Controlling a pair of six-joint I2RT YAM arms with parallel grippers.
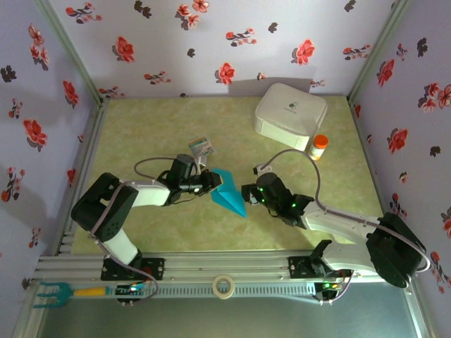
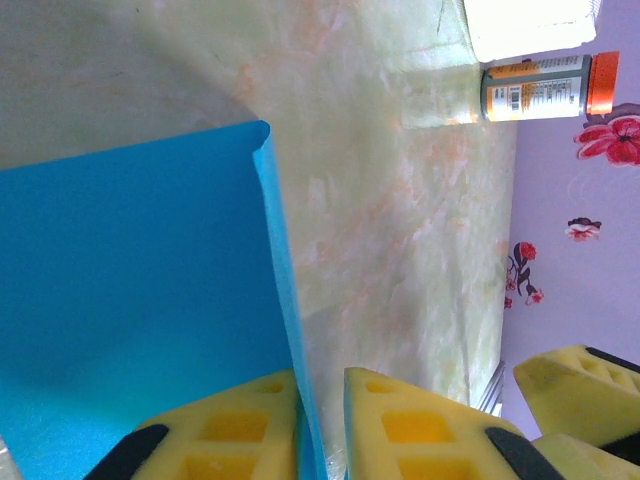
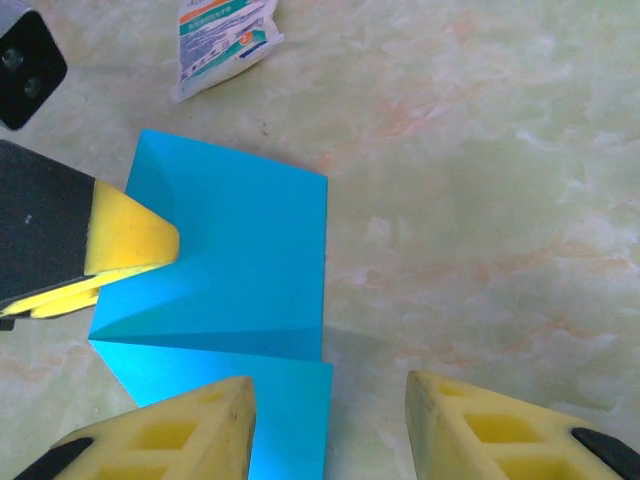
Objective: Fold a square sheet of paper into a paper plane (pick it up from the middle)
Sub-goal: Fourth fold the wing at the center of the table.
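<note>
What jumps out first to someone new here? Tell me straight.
The bright turquoise folded paper at the table's middle, its edge between the left pincer's yellow pads. The right pincer hovers open just beside it. At the back right sit a white rounded box and an orange-capped bottle.

The square sheet of paper (image 1: 229, 191) lies mid-table between both arms — box (image 1: 290, 115) and bottle (image 1: 319, 146) behind, to the right.

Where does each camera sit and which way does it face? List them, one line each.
Top external: above and behind the arms, looking down on the table, both arms and the blue paper.
Left wrist: on the left arm, looking past its claw, slightly open around the paper's edge.
Right wrist: over the open right claw.
All share the paper.
</note>
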